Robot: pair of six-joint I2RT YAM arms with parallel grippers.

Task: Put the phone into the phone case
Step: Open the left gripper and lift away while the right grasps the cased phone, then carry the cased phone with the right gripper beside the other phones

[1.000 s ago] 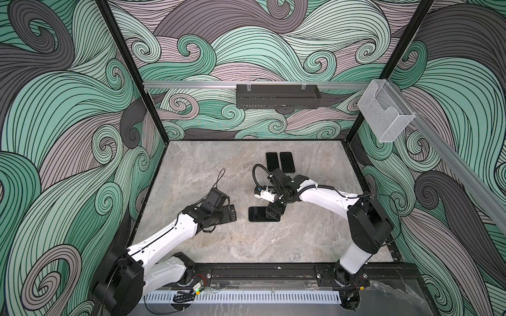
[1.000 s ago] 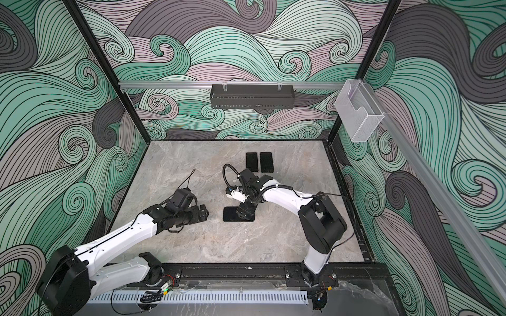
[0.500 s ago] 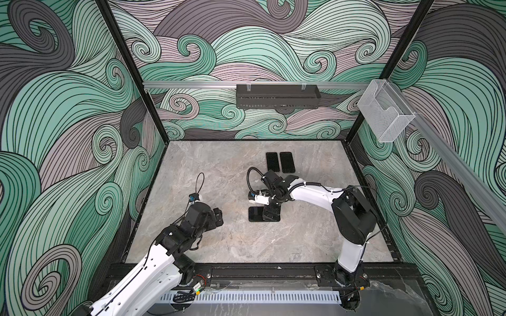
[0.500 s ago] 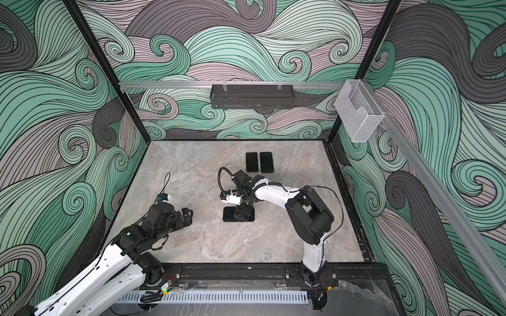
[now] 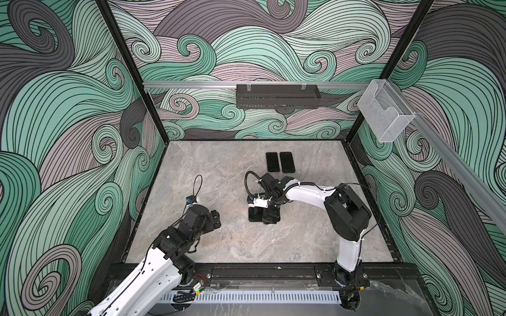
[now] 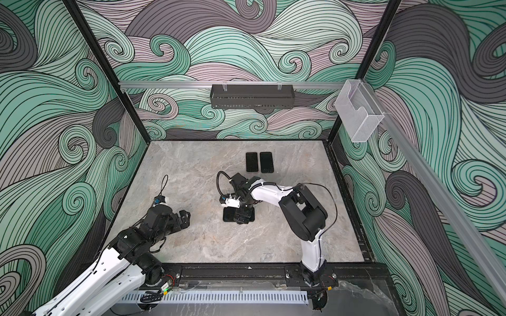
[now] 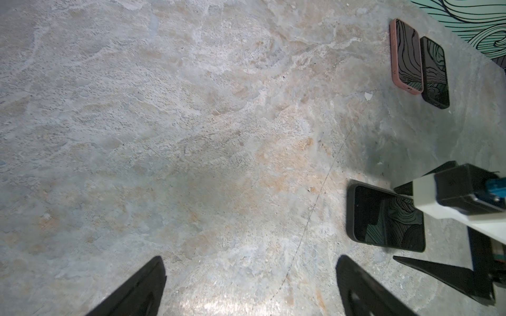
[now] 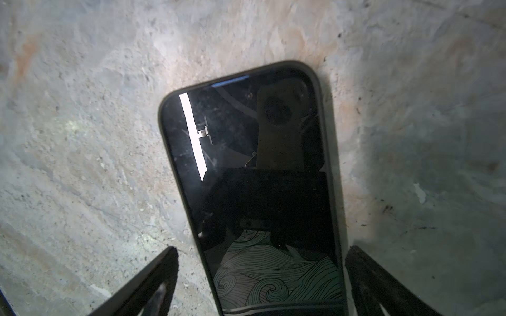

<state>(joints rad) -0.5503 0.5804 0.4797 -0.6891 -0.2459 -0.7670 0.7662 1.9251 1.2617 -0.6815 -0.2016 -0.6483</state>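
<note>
A grey, veined stone-look table, matte and faintly pitted, floors the cell. Nearest, the left gripper hangs over bare slab, its black wedge-shaped fingers spread wide with nothing between them. Beyond it, near the table's middle, the right gripper points down over the phone, a flat, glossy black slab with rounded corners, lying screen up. It sits inside its case (a dull dark rim runs all round the glass). The right gripper's fingers straddle one end of it, spread apart, one clear of the rim and the other just beside it, so they grip nothing. Farther back, a pink phone and a black phone lie side by side, screens up. Behind them rise walls printed with green, mauve and grey swirls.
</note>
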